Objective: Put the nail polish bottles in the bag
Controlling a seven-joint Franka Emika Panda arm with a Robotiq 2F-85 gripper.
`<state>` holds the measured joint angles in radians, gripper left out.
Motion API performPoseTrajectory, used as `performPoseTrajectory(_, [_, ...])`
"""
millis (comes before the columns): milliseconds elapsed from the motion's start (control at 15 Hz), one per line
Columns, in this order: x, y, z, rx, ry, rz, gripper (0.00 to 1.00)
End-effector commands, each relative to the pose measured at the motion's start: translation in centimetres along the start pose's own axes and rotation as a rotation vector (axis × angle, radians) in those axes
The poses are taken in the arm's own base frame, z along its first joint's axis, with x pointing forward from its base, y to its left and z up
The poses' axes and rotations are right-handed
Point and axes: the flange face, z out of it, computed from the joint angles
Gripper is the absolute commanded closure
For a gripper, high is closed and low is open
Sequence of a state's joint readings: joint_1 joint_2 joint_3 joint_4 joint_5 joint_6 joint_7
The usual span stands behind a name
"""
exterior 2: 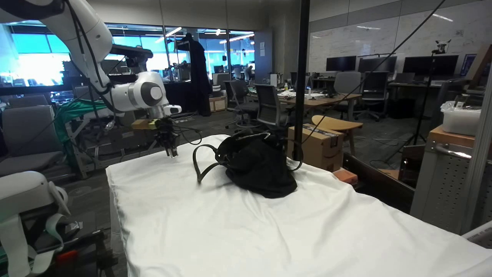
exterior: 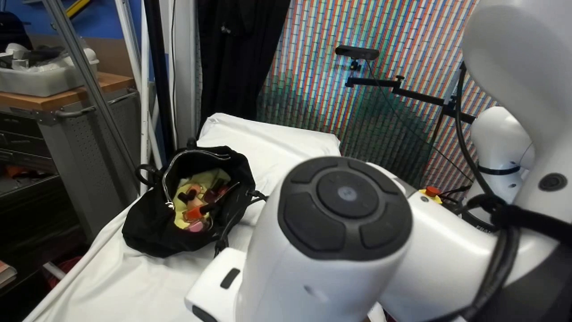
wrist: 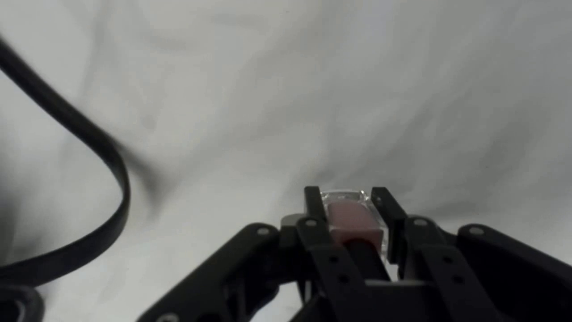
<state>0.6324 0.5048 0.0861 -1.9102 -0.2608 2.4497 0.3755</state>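
Pink bottle clamped in the fingers, apart from the bag

In the wrist view the fingertips press on both sides of the bottle and stand only its width apart. Its clear glass end faces outward; its dark cap points back in between the fingers. Whether it touches the bench below cannot be told. A black strap curves in at the left.

The bag rests on the white-draped bench, its mouth gaping upward. Inside, in an exterior view, an orange bottle with a dark cap and a second pink bottle lie on yellow-green lining, among others too jumbled to count. In an exterior view, a loop of the bag's strap juts out on the side toward the fingers.

In an exterior view, the arm reaches down over the bench, and the fingers are low beside the bag with a clear gap between. A cardboard box stands beyond the bag.

In an exterior view, the fingers are out of the frame. A tub of odds and ends sits on a wood-topped cabinet to one side, a black curtain hangs beyond the bench, and a camera is mounted before a striped backdrop. A red button shows behind the arm.
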Motion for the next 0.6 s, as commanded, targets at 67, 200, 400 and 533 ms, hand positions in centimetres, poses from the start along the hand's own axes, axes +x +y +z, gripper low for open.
performPoseTrajectory(67, [1.5, 6.0, -3.2, -0.028, 0.044, 0.09, 0.85])
performPoseTrajectory(200, [2.0, 9.4, -4.6, -0.035, 0.068, 0.139, 0.85])
performPoseTrajectory(400, [2.4, 15.0, -7.2, -0.043, 0.113, 0.216, 0.85])
performPoseTrajectory(533, [2.4, 18.8, -8.9, -0.052, 0.147, 0.268, 0.85])
